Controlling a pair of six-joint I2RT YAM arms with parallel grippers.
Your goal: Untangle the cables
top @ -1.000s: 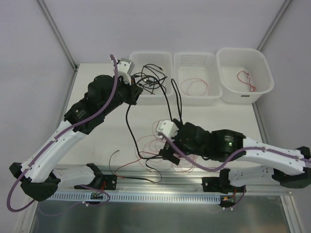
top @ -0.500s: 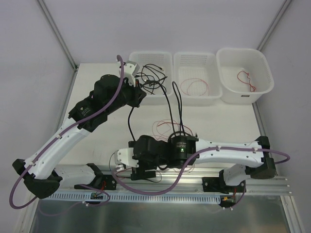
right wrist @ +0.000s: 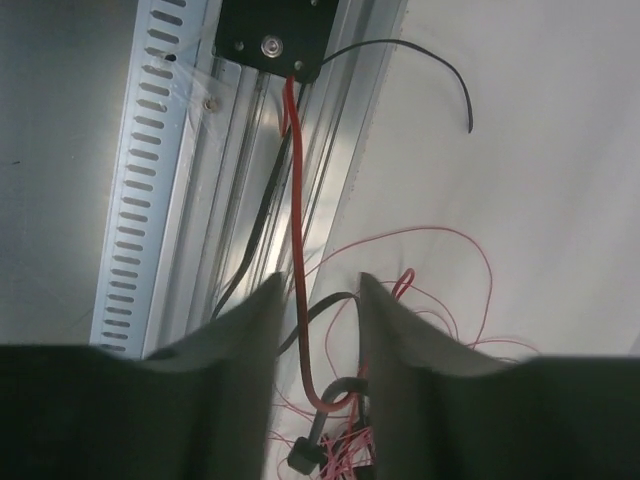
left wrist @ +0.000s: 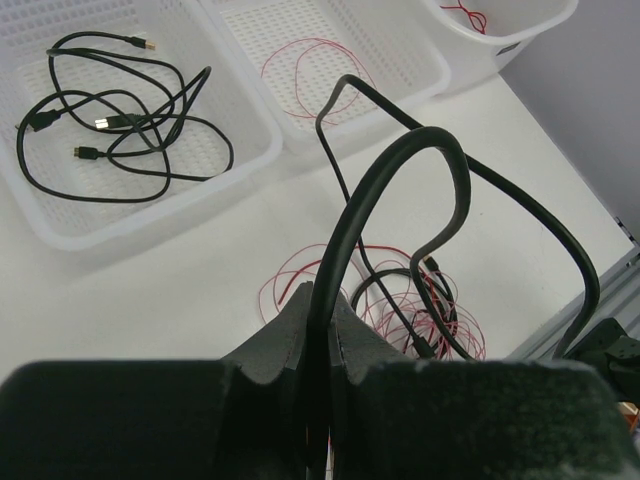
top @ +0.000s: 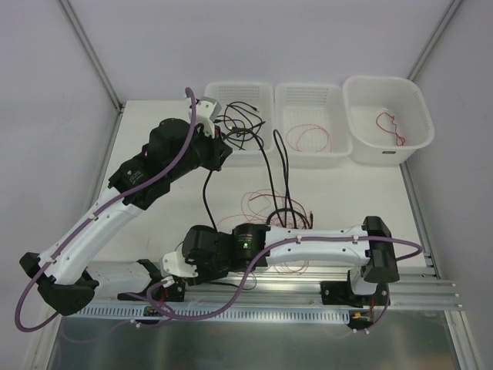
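The left gripper (left wrist: 320, 300) is pressed shut on the thick black cable (left wrist: 415, 135), which is looped up ahead of it. The right gripper (right wrist: 318, 282) is spread, with red wires showing untouched through its gap. Separation of black from red is judged in hand. A pinch on the strands between the right fingers is called for next. The thin red wires (right wrist: 404, 282) lie just beside those fingers.

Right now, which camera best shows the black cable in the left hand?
Left wrist: the left hand is shut on the black cable, its loop arching ahead in plain sight. Top external shows it hanging from that hand toward the table, grip hidden. Right wrist: cannot tell it apart.
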